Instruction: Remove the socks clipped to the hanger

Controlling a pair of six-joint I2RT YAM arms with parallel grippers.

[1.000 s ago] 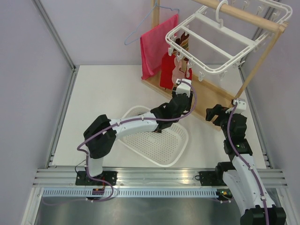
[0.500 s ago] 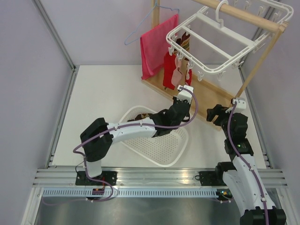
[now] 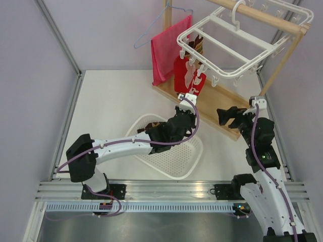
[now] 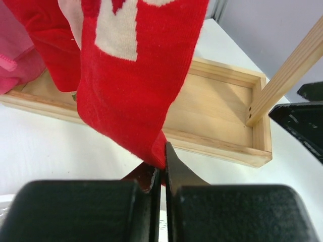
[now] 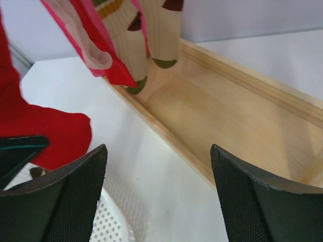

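The white hanger [image 3: 237,48] hangs from the wooden rail with several socks clipped at its left end. A red sock [image 3: 179,75] [image 4: 136,85] hangs lowest. My left gripper [image 3: 184,97] [image 4: 162,162] is shut on the toe of this sock, well above the table. Behind it hang a pale pink sock [image 5: 96,56] and cream striped socks [image 5: 151,35]. My right gripper [image 3: 225,115] [image 5: 159,149] stands open to the right of the socks, over the wooden base, with nothing between its fingers.
A white perforated basket [image 3: 189,156] lies under the left arm, with a dark brownish item [image 3: 151,123] in its far corner. The wooden stand's tray base [image 4: 222,113] runs behind the socks. A red-pink towel [image 3: 166,48] hangs on a wire hanger at the left.
The left gripper has shut on the red sock's toe and shifted a little left. The right gripper has risen and turned a little.
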